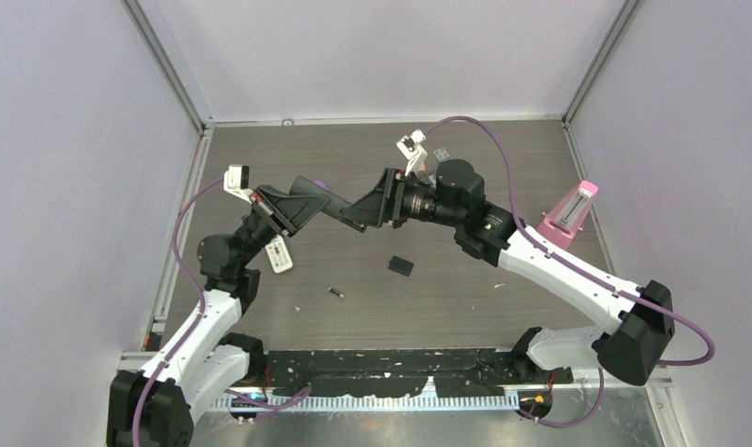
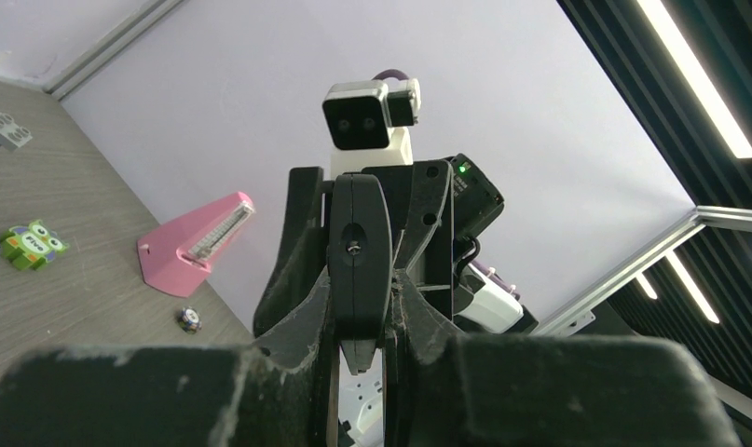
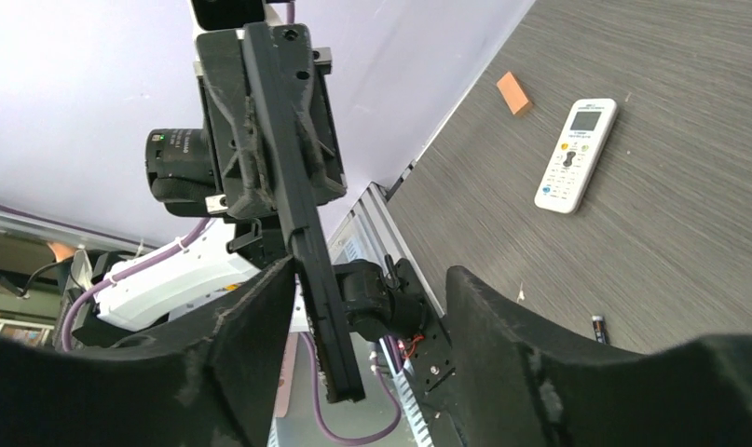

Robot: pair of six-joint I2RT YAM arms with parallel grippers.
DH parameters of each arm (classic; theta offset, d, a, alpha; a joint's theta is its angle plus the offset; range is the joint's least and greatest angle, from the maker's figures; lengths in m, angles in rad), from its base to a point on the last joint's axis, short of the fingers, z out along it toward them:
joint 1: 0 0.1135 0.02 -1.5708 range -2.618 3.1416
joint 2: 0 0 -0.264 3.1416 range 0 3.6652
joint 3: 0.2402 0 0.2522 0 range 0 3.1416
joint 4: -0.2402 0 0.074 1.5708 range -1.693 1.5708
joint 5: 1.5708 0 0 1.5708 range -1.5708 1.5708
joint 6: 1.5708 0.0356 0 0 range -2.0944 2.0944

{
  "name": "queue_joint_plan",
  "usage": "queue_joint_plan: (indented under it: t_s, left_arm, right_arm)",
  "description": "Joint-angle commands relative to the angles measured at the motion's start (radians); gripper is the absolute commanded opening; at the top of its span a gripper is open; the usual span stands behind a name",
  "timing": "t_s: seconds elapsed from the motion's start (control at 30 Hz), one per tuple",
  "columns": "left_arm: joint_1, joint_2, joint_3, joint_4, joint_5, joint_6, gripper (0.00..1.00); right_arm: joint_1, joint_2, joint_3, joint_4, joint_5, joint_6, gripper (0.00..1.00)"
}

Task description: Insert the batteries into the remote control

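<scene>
My left gripper (image 1: 327,207) (image 2: 362,312) is shut on a thin black remote control (image 2: 358,251), held edge-on in the air above the table. The remote (image 3: 302,233) runs down between the fingers of my right gripper (image 1: 361,220) (image 3: 372,312), which is open; the remote lies close to its left finger (image 3: 251,326) and well apart from the other. One dark battery with a silvery end (image 1: 335,292) (image 3: 597,327) lies on the table in front of the arms. No orange-red battery is in view.
A white remote (image 1: 279,253) (image 3: 577,154) lies on the table at the left. A small black cover piece (image 1: 401,265) lies mid-table. A pink metronome (image 1: 570,212) (image 2: 195,242) stands at the right. An orange block (image 3: 513,93), a green owl toy (image 2: 32,244) and a grey brick (image 2: 4,130) lie further off.
</scene>
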Motion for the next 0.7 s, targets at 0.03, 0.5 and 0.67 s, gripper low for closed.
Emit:
queue_joint_plan:
  t_s: [0.03,0.5,0.67]
  left_arm:
    - [0.009,-0.015,0.015,0.083,-0.037,-0.005,0.0]
    - [0.011,-0.021,0.004,0.076,-0.035,0.007,0.0]
    - [0.012,-0.026,0.003,0.075,-0.033,0.007,0.0]
  right_arm:
    - [0.003,-0.02,0.014,-0.015,0.021,-0.003,0.74]
    - [0.0,-0.032,-0.009,0.031,-0.012,0.033,0.71]
    - [0.0,-0.013,-0.009,0.02,-0.029,0.05,0.48]
